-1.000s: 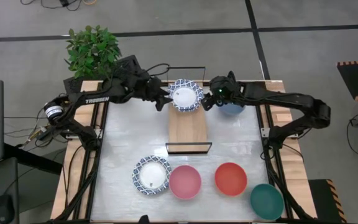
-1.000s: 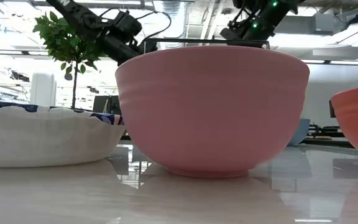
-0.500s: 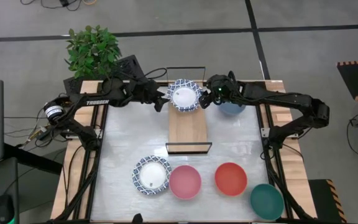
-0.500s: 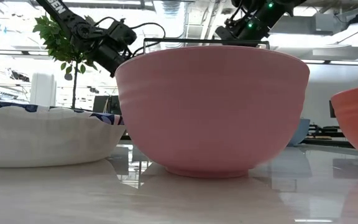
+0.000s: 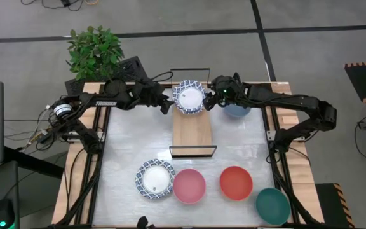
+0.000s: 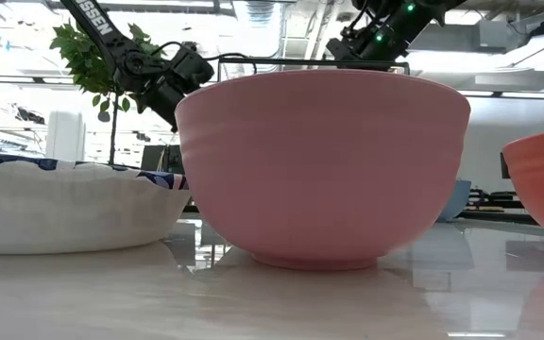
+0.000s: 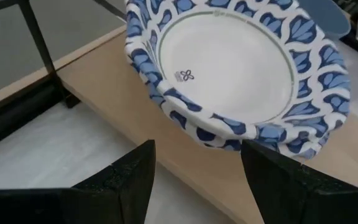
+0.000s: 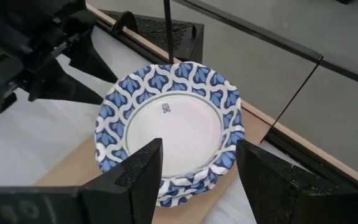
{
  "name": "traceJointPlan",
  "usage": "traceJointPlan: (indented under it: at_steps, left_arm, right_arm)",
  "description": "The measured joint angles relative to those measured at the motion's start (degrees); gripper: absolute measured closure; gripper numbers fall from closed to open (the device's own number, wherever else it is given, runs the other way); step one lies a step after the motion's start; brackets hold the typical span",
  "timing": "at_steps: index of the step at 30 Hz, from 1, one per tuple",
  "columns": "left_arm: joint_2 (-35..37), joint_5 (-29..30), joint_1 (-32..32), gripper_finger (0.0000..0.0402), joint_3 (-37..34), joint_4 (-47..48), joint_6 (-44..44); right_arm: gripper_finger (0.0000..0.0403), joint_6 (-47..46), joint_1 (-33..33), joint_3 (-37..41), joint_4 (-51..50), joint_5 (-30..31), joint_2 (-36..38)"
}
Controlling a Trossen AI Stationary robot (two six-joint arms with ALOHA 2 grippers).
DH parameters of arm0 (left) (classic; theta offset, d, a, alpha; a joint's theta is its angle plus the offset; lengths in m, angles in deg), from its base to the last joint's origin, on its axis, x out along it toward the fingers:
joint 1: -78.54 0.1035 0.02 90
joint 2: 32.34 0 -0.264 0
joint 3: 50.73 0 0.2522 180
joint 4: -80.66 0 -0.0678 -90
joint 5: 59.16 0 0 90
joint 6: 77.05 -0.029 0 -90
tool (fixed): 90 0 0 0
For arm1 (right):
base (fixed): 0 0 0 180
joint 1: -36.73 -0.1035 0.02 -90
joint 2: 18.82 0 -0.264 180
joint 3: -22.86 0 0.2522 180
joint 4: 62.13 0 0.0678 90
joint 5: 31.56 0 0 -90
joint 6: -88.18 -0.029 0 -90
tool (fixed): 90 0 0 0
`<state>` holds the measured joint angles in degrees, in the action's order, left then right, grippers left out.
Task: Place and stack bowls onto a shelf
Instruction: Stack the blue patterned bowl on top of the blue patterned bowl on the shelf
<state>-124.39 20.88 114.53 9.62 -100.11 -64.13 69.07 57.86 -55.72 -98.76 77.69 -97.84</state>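
Observation:
A stack of white bowls with blue patterned rims (image 5: pixel 189 97) (image 7: pixel 235 68) (image 8: pixel 169 127) sits by its base on the far end of the light-wood shelf (image 5: pixel 192 130). My left gripper (image 5: pixel 168 103) (image 7: pixel 194 186) is open, just left of the stack, fingers apart from the rim. My right gripper (image 5: pixel 210 102) (image 8: pixel 194 180) is open too, just right of the stack, with its fingers either side of the nearest rim. A slate-blue bowl (image 5: pixel 238 111) stands on the table under my right arm.
Along the near edge stand another white-and-blue bowl (image 5: pixel 155 179), a pink bowl (image 5: pixel 189 186) (image 6: pixel 324 165), a red bowl (image 5: pixel 236 182) and a dark green bowl (image 5: pixel 272 205). Black wire frames (image 5: pixel 192 151) close the shelf's short ends. A potted plant (image 5: pixel 94 51) stands beyond the far-left corner.
My left gripper has drawn back a little from the stacked bowls toward the table's left and has sunk lower. My right gripper has edged slightly toward the stack. The stack has stayed on the shelf's far end.

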Motion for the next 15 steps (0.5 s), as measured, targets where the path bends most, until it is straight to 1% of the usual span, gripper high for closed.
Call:
traceJointPlan:
  at_steps: [5, 9, 13, 15]
  left_arm:
    - [1.6, -1.0, 0.6, 0.0180, 0.0, 1.2, 0.2]
    - [5.4, -4.9, 1.4, 0.0180, 0.1, 4.9, 0.3]
    - [11.4, -11.2, 1.5, 0.0180, 1.1, 15.0, -0.1]
    - [14.7, -14.2, 1.0, 0.0180, 1.4, 21.5, -1.4]
  right_arm:
    - [0.0175, 0.2, 0.0, 0.0, -0.6, -0.1, 0.0]
    - [0.0175, 0.3, 0.0, 0.0, -2.0, -0.9, 0.0]
    - [0.0175, 0.3, 0.0, 0.0, -3.2, -1.8, 0.0]
    - [0.0175, 0.3, -0.1, 0.0, -3.3, -1.9, 0.0]
